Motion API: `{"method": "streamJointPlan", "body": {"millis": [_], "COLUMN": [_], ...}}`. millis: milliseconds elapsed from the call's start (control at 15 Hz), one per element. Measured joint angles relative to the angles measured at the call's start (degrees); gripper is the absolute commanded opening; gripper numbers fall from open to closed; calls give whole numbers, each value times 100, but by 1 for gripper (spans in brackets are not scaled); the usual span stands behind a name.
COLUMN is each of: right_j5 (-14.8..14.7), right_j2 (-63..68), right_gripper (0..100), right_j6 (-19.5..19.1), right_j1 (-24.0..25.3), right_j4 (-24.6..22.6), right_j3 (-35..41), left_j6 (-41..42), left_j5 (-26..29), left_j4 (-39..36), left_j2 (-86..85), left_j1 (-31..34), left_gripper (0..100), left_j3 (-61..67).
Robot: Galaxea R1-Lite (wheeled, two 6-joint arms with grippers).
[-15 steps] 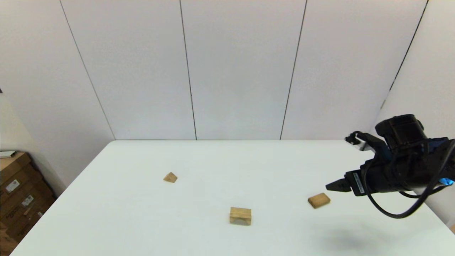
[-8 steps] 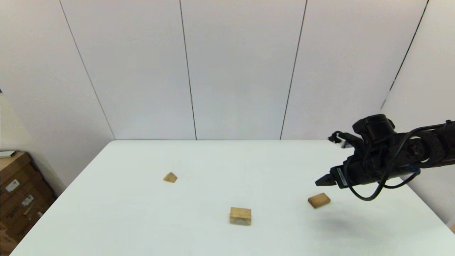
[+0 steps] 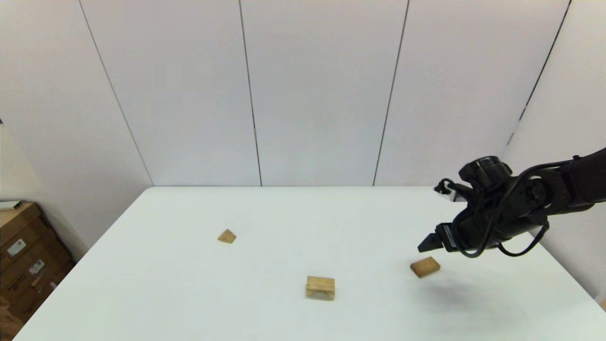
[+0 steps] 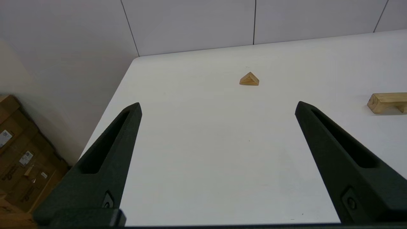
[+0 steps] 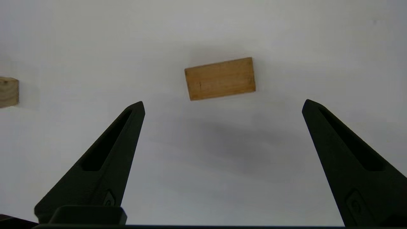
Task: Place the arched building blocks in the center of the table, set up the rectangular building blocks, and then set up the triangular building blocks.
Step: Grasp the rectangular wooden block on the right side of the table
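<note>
The arched block (image 3: 320,287) stands near the middle of the white table (image 3: 189,303), its notch facing down; it also shows as the arched block (image 4: 386,102) and the arched block (image 5: 8,92) at picture edges. The rectangular block (image 3: 424,267) lies flat to its right, seen close as the rectangular block (image 5: 220,78). The triangular block (image 3: 227,236) sits far left, also the triangular block (image 4: 249,79). My right gripper (image 3: 423,246) hovers open well above and a little in front of the rectangular block; right gripper (image 5: 222,103) holds nothing. My left gripper (image 4: 217,105) is open, off the head view.
Cardboard boxes (image 3: 21,255) stand on the floor past the table's left edge. White wall panels close off the back and right sides. The table's right edge (image 3: 575,284) runs under my right arm.
My right arm has swung left and farther over the table, bringing its gripper down toward the rectangular block. None of the three blocks has moved.
</note>
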State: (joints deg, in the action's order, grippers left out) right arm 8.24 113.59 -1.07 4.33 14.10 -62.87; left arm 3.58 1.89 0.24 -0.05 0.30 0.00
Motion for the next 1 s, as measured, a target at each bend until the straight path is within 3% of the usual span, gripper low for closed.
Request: {"method": "streamJointPlan", "body": {"millis": [400,533,667,1000], "right_j5": [-22,-22,-15,24], "right_j2": [30,30,30,135], "right_gripper": [100,100,100,100], "right_j6": [28,261,914,2968], "right_j1": [-4,-4,-4,16], "right_j4": [11,26,226,1608], "right_j3": [-89,-99,-157,-640], "left_j6": [0,0,-1,-1], "left_j5": [-5,0,1,0], "left_j4": [0,0,0,0], "left_j2": [0,0,0,0], "left_j1": [0,-1,-1,-1], "left_gripper": [100,100,100,100], "left_j3": [0,0,0,0]}}
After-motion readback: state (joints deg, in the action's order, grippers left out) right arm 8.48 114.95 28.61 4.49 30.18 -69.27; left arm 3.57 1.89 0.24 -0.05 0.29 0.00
